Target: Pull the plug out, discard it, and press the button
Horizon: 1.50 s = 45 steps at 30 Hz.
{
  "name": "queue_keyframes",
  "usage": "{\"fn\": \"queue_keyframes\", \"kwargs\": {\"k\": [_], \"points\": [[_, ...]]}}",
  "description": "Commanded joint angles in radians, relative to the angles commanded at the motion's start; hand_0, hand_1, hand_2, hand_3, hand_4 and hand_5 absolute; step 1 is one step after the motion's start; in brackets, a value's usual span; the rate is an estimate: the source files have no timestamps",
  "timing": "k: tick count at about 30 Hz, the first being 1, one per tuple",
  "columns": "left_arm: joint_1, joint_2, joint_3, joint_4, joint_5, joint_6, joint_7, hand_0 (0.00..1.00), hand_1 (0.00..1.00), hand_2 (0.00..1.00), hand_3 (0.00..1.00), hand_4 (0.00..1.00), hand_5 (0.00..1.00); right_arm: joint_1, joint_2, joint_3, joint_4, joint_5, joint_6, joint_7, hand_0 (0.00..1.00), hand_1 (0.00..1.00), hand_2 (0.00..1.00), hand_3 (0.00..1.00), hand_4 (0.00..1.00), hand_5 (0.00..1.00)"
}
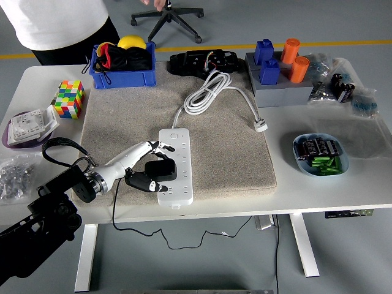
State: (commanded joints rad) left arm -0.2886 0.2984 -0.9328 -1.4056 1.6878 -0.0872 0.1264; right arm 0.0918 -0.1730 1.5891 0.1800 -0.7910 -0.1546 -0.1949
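A white power strip (pixel 174 164) lies lengthwise on the beige mat (pixel 226 141), its coiled white cable (pixel 205 95) trailing toward the back. A black plug adapter (pixel 161 169) sits in the strip's left side, with a thin black cord running off the table's front edge. My left hand (pixel 151 165) reaches in from the lower left. Its fingers (pixel 160 146) hover spread just above the adapter and the thumb (pixel 144 182) lies under it, touching its near side without closing on it. The strip's button is at its far end (pixel 174 133).
A blue bin (pixel 122 75) with dark items and a yellow ball stands at the back left, a colour cube (pixel 68 98) left of the mat. Blue and orange blocks (pixel 278 61) sit back right, a bowl of batteries (pixel 320 153) right. A person in white (pixel 58 24) stands at the far left.
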Motion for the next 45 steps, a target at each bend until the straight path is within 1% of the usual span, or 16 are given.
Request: {"fn": "queue_keyframes", "kwargs": {"k": [3,4,9,10,15,16,21,22,27,28,29,33,34,39,40,45], "points": [[-0.004,-0.002,0.005,0.003,-0.005,0.004,-0.001,0.838,0.730,0.630,0.740,0.998,0.002,0.000,0.000,-0.001,0.000,0.000,0.000,0.000,0.740,0.660,0.644,0.613,0.655,0.480],[-0.005,-0.003,0.007,0.005,-0.006,0.005,-0.001,0.812,0.673,0.590,0.709,0.998,0.002,-0.001,0.000,-0.001,0.000,0.000,0.000,0.000,0.739,0.660,0.645,0.613,0.656,0.480],[-0.009,-0.009,0.017,0.013,-0.006,0.017,0.001,0.812,0.673,0.590,0.709,0.998,0.002,-0.002,0.000,-0.003,0.000,0.001,0.001,0.000,0.739,0.660,0.645,0.613,0.656,0.480],[-0.011,-0.011,0.020,0.015,-0.005,0.026,0.003,0.728,0.590,0.530,0.632,0.938,0.002,-0.001,-0.001,-0.003,0.000,0.000,0.001,0.000,0.739,0.660,0.645,0.613,0.656,0.480],[-0.022,-0.015,0.029,0.026,0.003,0.053,0.011,0.728,0.590,0.530,0.632,0.938,0.002,-0.001,-0.001,-0.003,0.000,0.003,0.001,0.000,0.739,0.660,0.645,0.613,0.656,0.480],[-0.026,-0.016,0.033,0.030,0.008,0.060,0.011,0.625,0.477,0.492,0.608,0.835,0.002,0.000,-0.001,-0.002,0.000,0.002,0.000,-0.001,0.739,0.660,0.644,0.613,0.656,0.480],[-0.038,-0.022,0.042,0.040,0.011,0.077,0.009,0.625,0.477,0.492,0.608,0.835,0.002,0.000,-0.001,-0.002,0.000,0.004,0.000,0.000,0.739,0.660,0.644,0.613,0.656,0.480],[-0.039,-0.024,0.044,0.041,0.011,0.076,0.010,0.469,0.410,0.450,0.585,0.779,0.002,0.000,-0.002,-0.003,0.000,0.004,0.000,0.000,0.739,0.660,0.645,0.613,0.656,0.480],[-0.043,-0.029,0.051,0.048,0.007,0.067,0.022,0.469,0.410,0.450,0.585,0.779,0.002,-0.001,-0.001,-0.003,0.000,0.005,0.001,0.000,0.739,0.660,0.645,0.613,0.656,0.480],[-0.044,-0.029,0.051,0.049,0.004,0.063,0.026,0.464,0.365,0.412,0.579,0.744,0.002,-0.001,-0.001,-0.002,0.000,0.004,0.001,0.000,0.740,0.660,0.644,0.613,0.656,0.480],[-0.044,-0.030,0.051,0.049,0.003,0.060,0.029,0.464,0.365,0.412,0.579,0.744,0.002,-0.001,-0.001,-0.002,0.000,0.004,0.001,0.000,0.740,0.660,0.644,0.613,0.656,0.480],[-0.044,-0.029,0.047,0.052,-0.006,0.066,0.027,0.464,0.365,0.412,0.579,0.744,0.002,-0.003,-0.002,-0.003,0.000,0.003,0.001,-0.001,0.740,0.660,0.644,0.613,0.656,0.480],[-0.044,-0.029,0.044,0.052,-0.010,0.069,0.025,0.476,0.306,0.375,0.563,0.685,0.002,-0.002,-0.002,-0.003,0.000,0.003,0.001,-0.001,0.740,0.660,0.644,0.613,0.656,0.480],[-0.045,-0.027,0.035,0.051,-0.022,0.079,0.008,0.476,0.306,0.375,0.563,0.685,0.002,0.001,-0.003,-0.008,0.000,0.006,0.000,0.000,0.740,0.660,0.644,0.613,0.656,0.480],[-0.045,-0.025,0.033,0.049,-0.025,0.082,0.003,0.476,0.291,0.352,0.544,0.724,0.002,0.001,-0.003,-0.009,0.000,0.007,0.000,0.000,0.739,0.660,0.645,0.613,0.656,0.480],[-0.048,-0.022,0.026,0.040,-0.029,0.082,-0.008,0.476,0.291,0.352,0.544,0.724,0.002,0.002,-0.004,-0.011,0.000,0.007,0.000,-0.001,0.739,0.660,0.645,0.613,0.656,0.480]]}}
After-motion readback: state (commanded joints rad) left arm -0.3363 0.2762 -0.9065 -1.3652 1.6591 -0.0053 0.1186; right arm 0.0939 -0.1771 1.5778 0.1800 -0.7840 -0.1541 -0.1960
